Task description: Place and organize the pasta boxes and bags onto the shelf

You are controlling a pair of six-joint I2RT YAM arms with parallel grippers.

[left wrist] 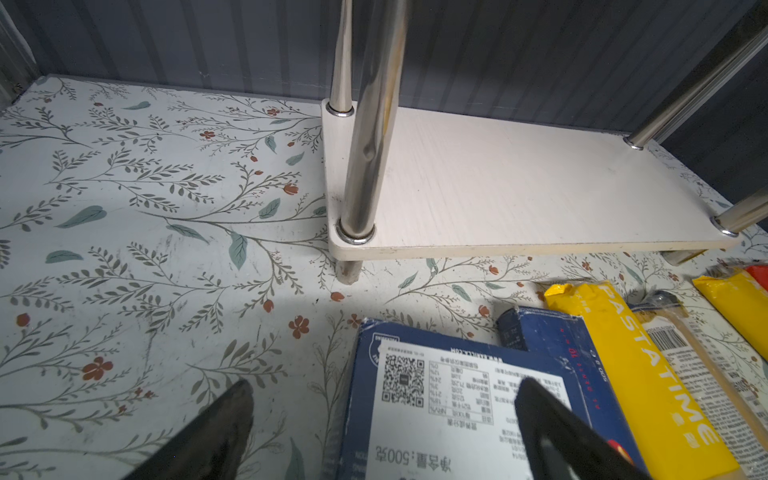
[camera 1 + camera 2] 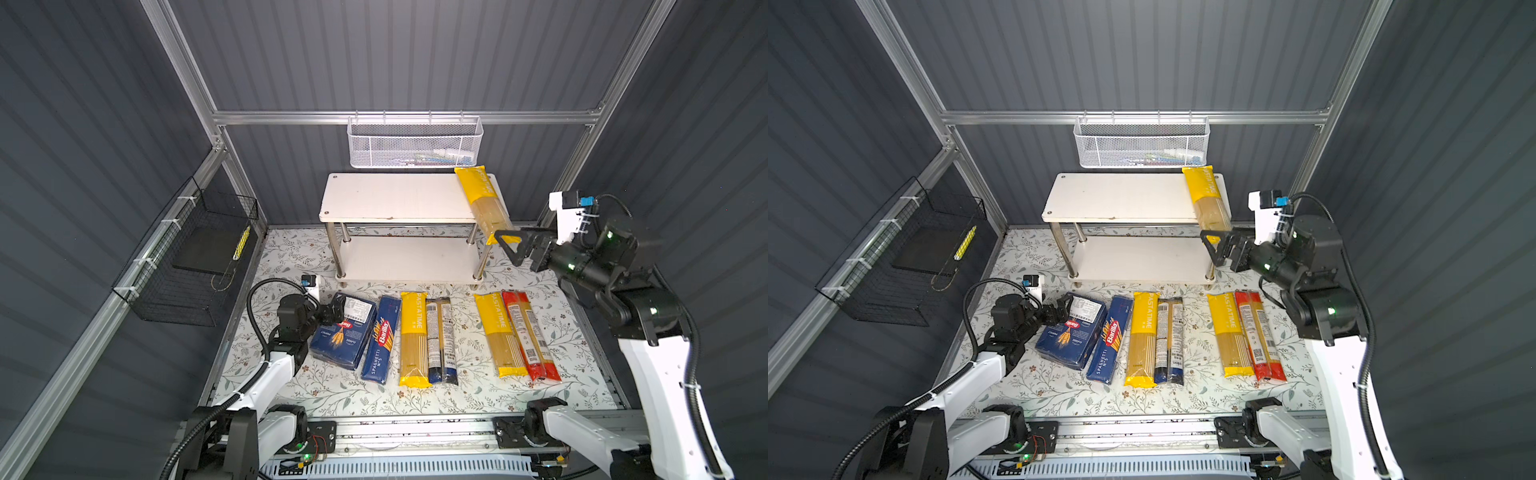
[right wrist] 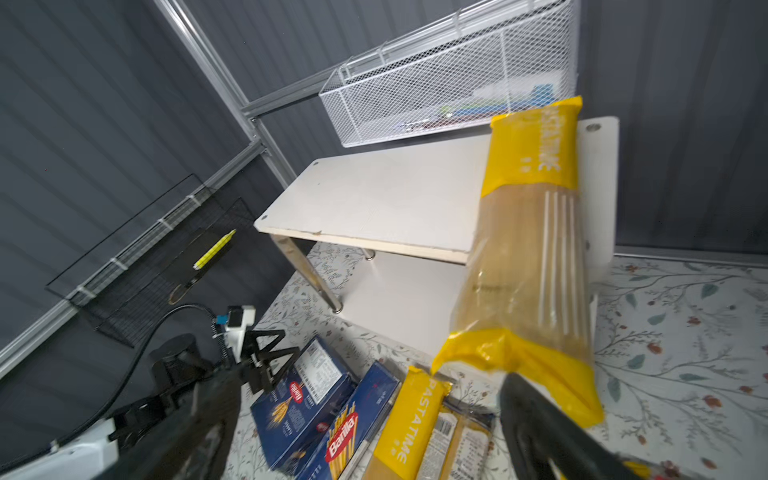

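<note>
Now | yellow packet (image 2: 482, 199) front-to-back across shelf (image 2: 395, 199) | right hand (image 2: 508, 246) wide | left hand (image 2: 340, 306) wide

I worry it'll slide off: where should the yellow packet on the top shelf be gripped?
Probably grip the yellow packet by its end overhanging the shelf front edge, coming from the front, jaws across its narrow width: that end hangs clear of the board.

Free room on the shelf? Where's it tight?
Top board bare left of the yellow bag; lower board all bare. Crowded: the mat in front, packed from wide box to red bag.
</note>
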